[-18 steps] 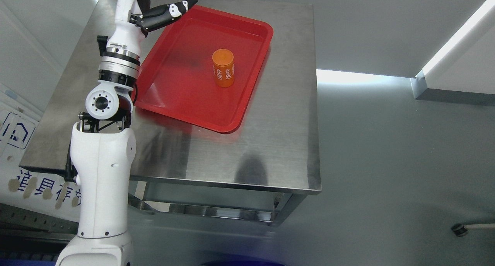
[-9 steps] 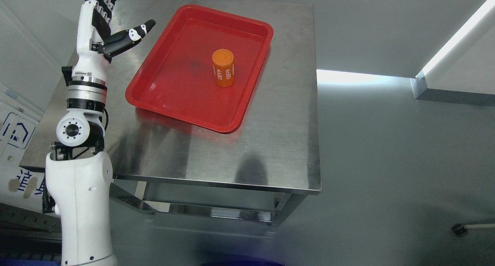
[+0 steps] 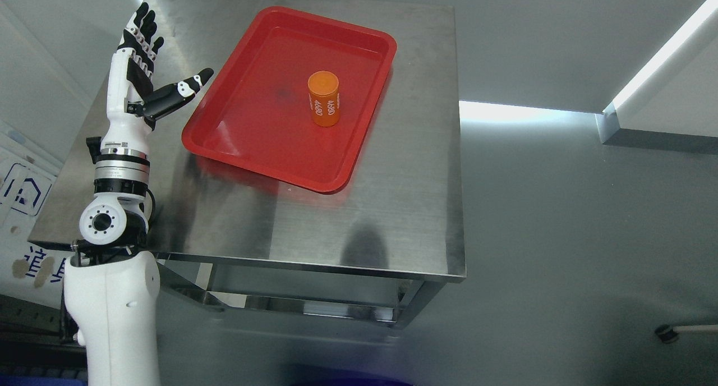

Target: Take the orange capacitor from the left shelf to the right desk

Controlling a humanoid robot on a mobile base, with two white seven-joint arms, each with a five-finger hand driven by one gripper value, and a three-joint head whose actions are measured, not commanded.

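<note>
An orange capacitor (image 3: 323, 99) with white print stands upright in the middle of a red tray (image 3: 241, 133) on a steel table. My left hand (image 3: 154, 66) is raised over the table's left side, to the left of the tray and well apart from the capacitor. Its fingers are spread, the thumb pointing toward the tray, and it holds nothing. The left arm rises from the lower left corner. No right arm shows.
The steel table (image 3: 392, 217) has bare surface in front of and to the right of the tray. Grey floor lies to the right. A printed sign (image 3: 22, 189) sits at the left edge, and a small caster (image 3: 665, 333) at the lower right.
My left arm has drawn back from the tray's far left corner, moving left and toward the near side. The hand stays open. The capacitor and tray have not moved.
</note>
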